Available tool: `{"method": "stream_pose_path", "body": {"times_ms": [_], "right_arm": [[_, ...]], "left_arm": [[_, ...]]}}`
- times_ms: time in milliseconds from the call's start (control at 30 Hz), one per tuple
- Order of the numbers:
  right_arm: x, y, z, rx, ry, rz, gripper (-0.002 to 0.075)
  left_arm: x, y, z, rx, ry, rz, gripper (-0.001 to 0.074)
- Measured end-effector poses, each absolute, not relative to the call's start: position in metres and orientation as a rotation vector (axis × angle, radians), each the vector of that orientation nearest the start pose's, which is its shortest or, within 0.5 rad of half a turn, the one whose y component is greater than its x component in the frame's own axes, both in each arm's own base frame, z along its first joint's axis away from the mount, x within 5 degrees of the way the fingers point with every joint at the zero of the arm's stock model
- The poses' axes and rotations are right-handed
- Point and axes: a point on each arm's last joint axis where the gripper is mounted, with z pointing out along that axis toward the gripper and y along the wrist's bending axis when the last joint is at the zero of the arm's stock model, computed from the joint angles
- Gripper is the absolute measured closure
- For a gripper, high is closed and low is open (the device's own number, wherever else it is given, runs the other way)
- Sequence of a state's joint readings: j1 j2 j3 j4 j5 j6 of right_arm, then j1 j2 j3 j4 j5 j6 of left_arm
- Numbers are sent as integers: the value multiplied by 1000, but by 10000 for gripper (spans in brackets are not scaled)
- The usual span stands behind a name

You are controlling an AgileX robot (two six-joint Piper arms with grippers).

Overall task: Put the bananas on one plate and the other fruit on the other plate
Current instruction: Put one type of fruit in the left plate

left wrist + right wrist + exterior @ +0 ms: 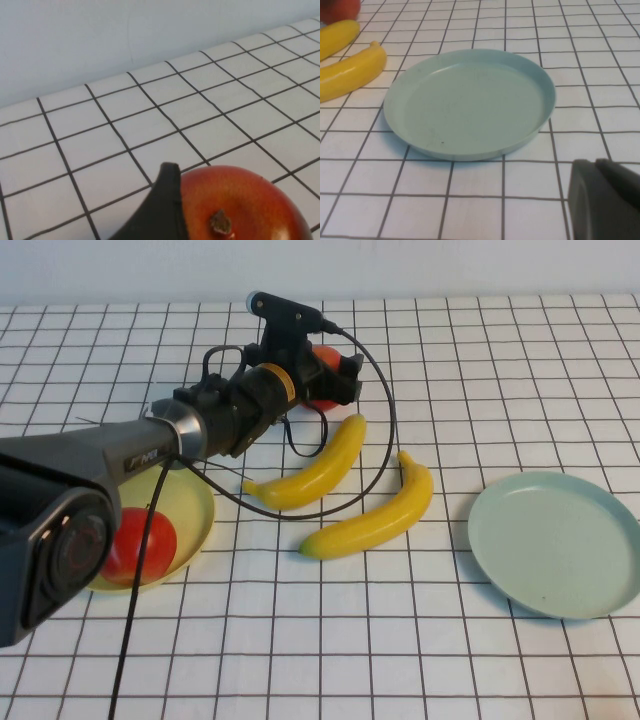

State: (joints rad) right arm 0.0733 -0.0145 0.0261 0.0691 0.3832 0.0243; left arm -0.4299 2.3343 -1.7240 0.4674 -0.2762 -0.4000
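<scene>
My left gripper [333, 378] reaches to the far middle of the table and is open at a red apple [326, 357]. In the left wrist view one dark finger [162, 205] shows beside this apple [245, 200]. A second red apple [138, 545] lies on the yellow plate [196, 502] at the left. Two yellow bananas [318, 465] [378, 514] lie on the table in the middle. The mint-green plate [555, 540] sits empty at the right and shows in the middle of the right wrist view [470, 105]. My right gripper [596, 167] is shut and empty, on the near side of that plate.
The table [420, 660] is covered by a white cloth with a black grid. A pale wall [100, 40] stands behind it. The left arm's black cable [385, 430] loops over the bananas. Both bananas [347, 72] [335, 37] show in the right wrist view.
</scene>
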Motion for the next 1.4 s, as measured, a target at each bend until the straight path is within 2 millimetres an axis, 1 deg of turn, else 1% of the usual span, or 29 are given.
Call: {"method": "stream_pose_path", "body": {"times_ms": [267,333,367,433,500,567,700,900,1033,1067,1133,1300,1400], "right_arm": [[52,6,171,-4,1880,135,743],[52,6,171,-4,1880,135,743],[52,6,171,-4,1880,135,743],[52,6,171,-4,1880,135,743],[52,6,171,-4,1880,135,743],[52,6,171,-4,1880,135,743],[52,6,171,-4,1880,135,743],[52,6,171,-4,1880,135,743],[52,6,171,-4,1880,135,743],[52,6,171,-4,1880,135,743],[52,6,171,-4,1880,135,743],[52,6,171,-4,1880,135,743],[52,6,171,-4,1880,135,743]], "left_arm": [[488,-228,167,540,1818,-338,66],[488,-227,167,526,1827,-349,77],[488,-227,167,519,1833,-356,99],[488,-228,167,506,1840,-375,170],[488,-228,169,488,1843,-395,263],[487,-228,170,486,1842,-404,325],[487,-229,173,488,1839,-407,363],[485,-226,179,511,1848,-370,371],[482,-222,193,548,1857,-299,372],[481,-220,199,547,1859,-282,372],[478,-217,214,541,1855,-251,372],[466,-204,265,496,1842,-159,373],[457,-198,285,453,1870,-103,373]]}}
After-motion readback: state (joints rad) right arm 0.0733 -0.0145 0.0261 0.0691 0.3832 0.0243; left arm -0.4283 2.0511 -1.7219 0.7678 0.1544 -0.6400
